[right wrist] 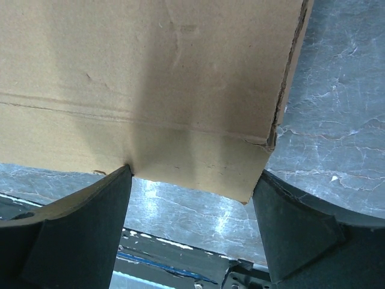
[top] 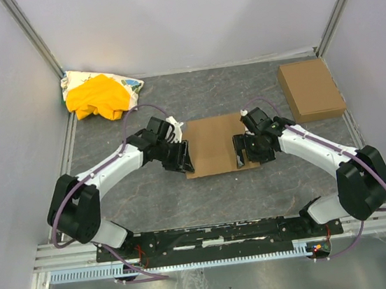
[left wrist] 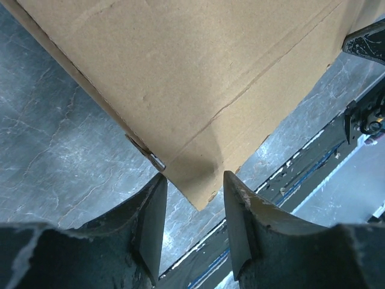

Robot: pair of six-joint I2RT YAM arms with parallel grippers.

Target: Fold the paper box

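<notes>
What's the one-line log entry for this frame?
paper box: lying on table | left gripper: open, at its left edge | right gripper: open wide, at its right edge

The paper box [top: 215, 142] is coloured plain brown, the table [top: 150, 199] is veined grey, and the cloth [top: 98, 97] is dyed yellow.

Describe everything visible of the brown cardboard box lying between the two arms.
The plain brown corrugated cardboard box appears to sit in the middle of the grey table. It is a near-rectangular shape, already formed into a box. The wrist views show crease lines and a layered side edge. One corner sits between the open jaws of the left gripper. The right gripper straddles the opposite edge, jaws wide. Whether any finger presses the box is unclear.
</notes>
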